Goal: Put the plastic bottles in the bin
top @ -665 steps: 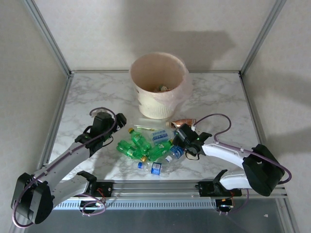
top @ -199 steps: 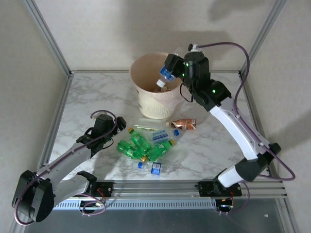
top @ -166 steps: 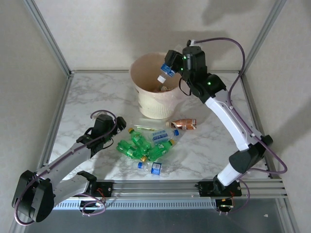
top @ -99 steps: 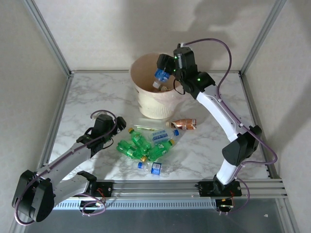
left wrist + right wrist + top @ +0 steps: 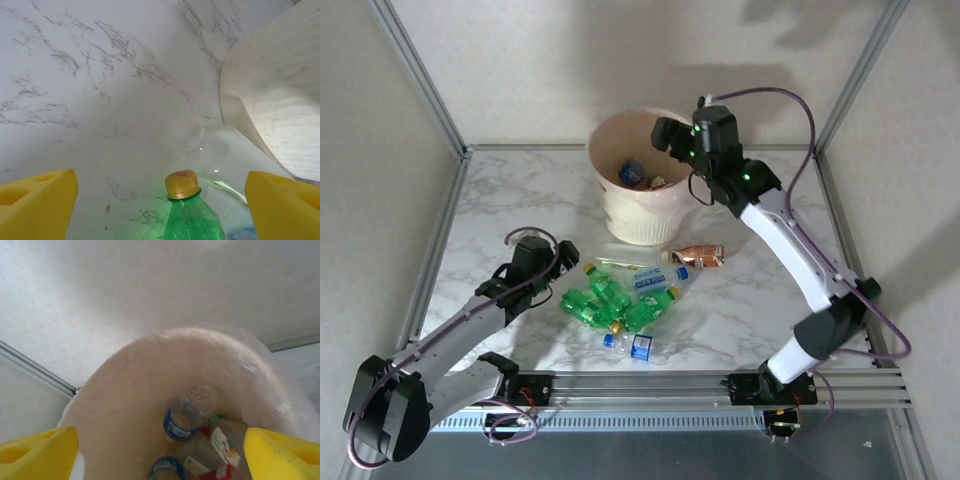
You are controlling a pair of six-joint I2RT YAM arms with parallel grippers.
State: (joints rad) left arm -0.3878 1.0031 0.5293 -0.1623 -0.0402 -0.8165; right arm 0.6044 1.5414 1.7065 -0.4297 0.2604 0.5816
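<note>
From above, I'm holding my right gripper (image 5: 664,133), wide and empty, over the bin (image 5: 638,218) at upper centre, with bottles (image 5: 625,298) waiting on the bench (image 5: 520,190). My left wrist is showing my left gripper (image 5: 160,191) wide before a green bottle (image 5: 192,222), likely my next grab. My right wrist is showing a blue-labelled bottle (image 5: 186,414) inside the bin.

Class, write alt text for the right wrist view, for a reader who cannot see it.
Bottles lie inside the bin, seen from above. The open right pincer holds nothing, its yellow fingers at the lower corners.
</note>
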